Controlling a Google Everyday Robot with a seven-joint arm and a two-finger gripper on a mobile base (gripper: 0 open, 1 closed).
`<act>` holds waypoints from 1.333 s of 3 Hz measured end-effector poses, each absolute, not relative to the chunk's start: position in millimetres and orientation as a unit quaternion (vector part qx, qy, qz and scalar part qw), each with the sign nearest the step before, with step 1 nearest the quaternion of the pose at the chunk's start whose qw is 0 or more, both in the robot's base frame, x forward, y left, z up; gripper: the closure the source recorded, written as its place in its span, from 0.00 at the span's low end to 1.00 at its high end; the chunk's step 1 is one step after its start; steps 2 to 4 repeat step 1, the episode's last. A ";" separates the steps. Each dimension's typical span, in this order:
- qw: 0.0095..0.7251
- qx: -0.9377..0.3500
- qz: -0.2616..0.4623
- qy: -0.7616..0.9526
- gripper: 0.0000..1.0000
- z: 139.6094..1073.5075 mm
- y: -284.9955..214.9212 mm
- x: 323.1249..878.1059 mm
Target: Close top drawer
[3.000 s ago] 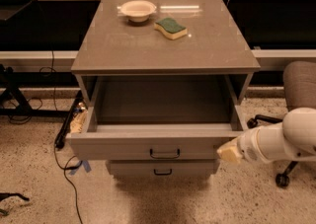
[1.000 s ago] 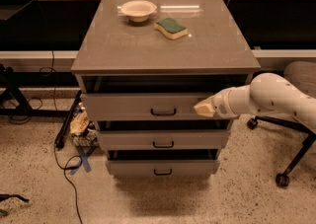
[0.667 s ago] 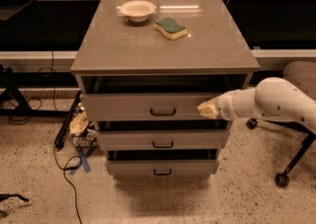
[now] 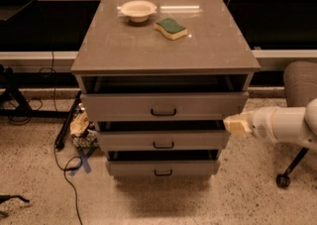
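Note:
The top drawer (image 4: 163, 105) is a wide grey drawer with a small black loop handle (image 4: 163, 112) at its centre. It stands nearly pushed in, its front a little proud of the cabinet, with a dark gap above it. My gripper (image 4: 233, 124) is at the end of the white arm (image 4: 282, 126) on the right. It sits just off the right end of the top drawer's front, at its lower corner, apart from the panel.
The grey cabinet top (image 4: 163, 40) holds a cream bowl (image 4: 138, 9) and a green and yellow sponge (image 4: 171, 28). Two shorter drawers (image 4: 163, 142) sit below, slightly out. An office chair (image 4: 299, 90) stands at the right. Cables and clutter (image 4: 79, 130) lie on the floor at the left.
The top drawer went from wide open to nearly shut. Since then my gripper has drawn back to the right and down, off the drawer front.

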State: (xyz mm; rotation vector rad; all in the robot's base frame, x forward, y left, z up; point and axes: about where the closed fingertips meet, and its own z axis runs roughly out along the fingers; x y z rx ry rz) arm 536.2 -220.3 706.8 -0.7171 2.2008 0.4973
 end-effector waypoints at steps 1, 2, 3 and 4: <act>0.376 -0.265 0.181 0.869 1.00 724.9 -235.0 497.0; 0.376 -0.265 0.181 0.869 1.00 724.9 -235.0 497.0; 0.376 -0.265 0.181 0.869 1.00 724.9 -235.0 497.0; 0.376 -0.265 0.181 0.869 1.00 724.9 -235.0 497.0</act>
